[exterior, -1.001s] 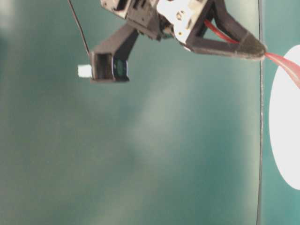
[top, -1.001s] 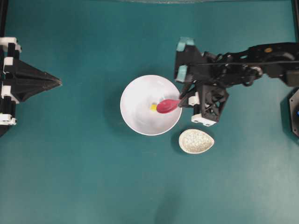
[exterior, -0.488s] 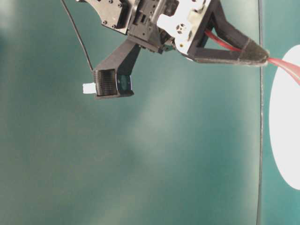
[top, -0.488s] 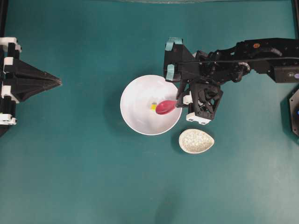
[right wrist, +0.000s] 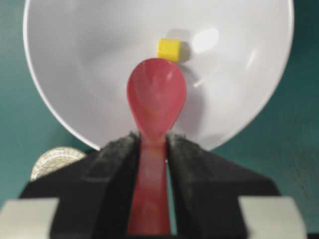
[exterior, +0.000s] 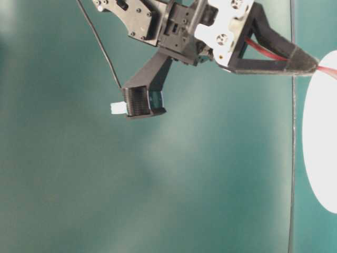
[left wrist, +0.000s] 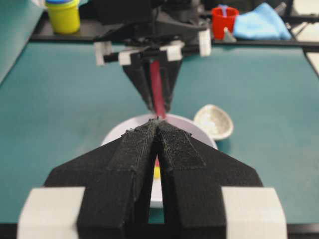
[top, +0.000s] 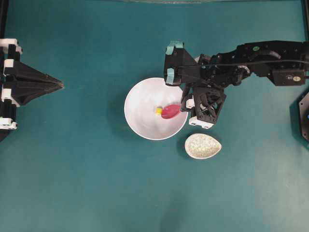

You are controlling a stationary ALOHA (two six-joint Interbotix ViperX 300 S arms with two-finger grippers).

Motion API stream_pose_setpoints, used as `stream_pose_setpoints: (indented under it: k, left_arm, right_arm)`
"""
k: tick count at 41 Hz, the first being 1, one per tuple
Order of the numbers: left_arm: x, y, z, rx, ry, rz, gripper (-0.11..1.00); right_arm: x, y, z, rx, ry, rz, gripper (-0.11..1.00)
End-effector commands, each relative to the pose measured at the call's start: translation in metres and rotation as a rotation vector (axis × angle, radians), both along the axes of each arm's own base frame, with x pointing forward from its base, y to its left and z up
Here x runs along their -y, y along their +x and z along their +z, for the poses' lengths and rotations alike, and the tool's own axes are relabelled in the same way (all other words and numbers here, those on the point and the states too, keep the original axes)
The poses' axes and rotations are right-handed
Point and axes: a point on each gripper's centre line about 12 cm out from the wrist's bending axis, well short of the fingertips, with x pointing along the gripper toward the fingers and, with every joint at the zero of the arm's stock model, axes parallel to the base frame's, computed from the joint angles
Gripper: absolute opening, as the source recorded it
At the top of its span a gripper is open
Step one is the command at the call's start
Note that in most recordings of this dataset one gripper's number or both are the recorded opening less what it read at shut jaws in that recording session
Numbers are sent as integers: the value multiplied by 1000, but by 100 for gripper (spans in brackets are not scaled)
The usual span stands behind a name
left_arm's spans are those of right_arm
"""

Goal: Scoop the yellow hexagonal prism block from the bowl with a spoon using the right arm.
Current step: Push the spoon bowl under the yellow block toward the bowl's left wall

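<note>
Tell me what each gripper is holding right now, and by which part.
The right gripper holds the spoon by its handle, scoop out front inside the bowl. The left gripper is shut and holds nothing.

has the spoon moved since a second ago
Yes. In the overhead view the spoon has slid left, deeper into the bowl, its tip now at the yellow block.

Overhead looking straight down, table-level close side-on, both wrist views sharing bowl [right wrist: 75, 74]

A tiny yellow hexagonal prism block [right wrist: 169, 49] lies in the white bowl [right wrist: 75, 74], just beyond the pink-red spoon [right wrist: 156, 99] tip.
</note>
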Motion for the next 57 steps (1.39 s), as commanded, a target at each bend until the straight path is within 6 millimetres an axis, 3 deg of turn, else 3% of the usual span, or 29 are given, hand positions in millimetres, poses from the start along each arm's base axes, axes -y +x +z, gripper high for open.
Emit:
stream_pose_setpoints:
  k: [1, 23, 42, 57]
  left_arm:
    - [0, 2, 10, 27, 4, 1, 3]
    - [0, 2, 10, 27, 4, 1, 3]
    - [0, 1, 10, 26, 6, 1, 3]
    - [0, 1, 11, 29, 6, 1, 3]
  right_arm:
    - [3, 6, 14, 42, -9, -5, 26]
    - [7, 25, 3, 41, -22, 8, 26]
    - [15, 37, 8, 162, -75, -37, 26]
    - [10, 42, 11, 206, -88, -36, 26]
